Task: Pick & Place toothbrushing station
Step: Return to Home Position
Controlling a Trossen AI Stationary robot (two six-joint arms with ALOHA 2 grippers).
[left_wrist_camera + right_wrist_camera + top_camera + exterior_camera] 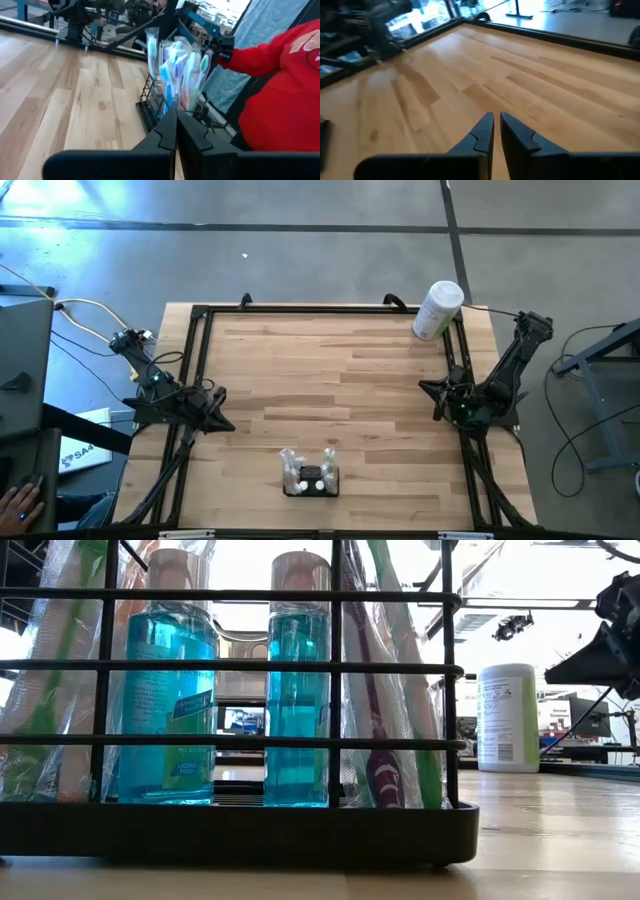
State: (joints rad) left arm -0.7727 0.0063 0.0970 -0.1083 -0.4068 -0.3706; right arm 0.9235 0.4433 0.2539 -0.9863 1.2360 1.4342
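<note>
The toothbrushing station (pixel 311 478) is a low black wire rack with two blue bottles (pixel 170 700) and wrapped toothbrushes standing in it. It rests on its flat black base near the middle of the table's near edge, and also shows in the left wrist view as the station (pixel 170 85). My left gripper (pixel 222 420) is shut and empty at the table's left edge, pointing level toward the station (pixel 176 131). My right gripper (pixel 428 390) is shut and empty at the right edge, over bare wood (pixel 496 127).
A tall white cylindrical container (pixel 437 310) stands at the far right corner. A black rail frame (pixel 300 308) runs round the tabletop. A person in a red sleeve (pixel 285 85) is beyond the near edge, and a hand is beyond the near left corner. Bare wood fills the table's middle.
</note>
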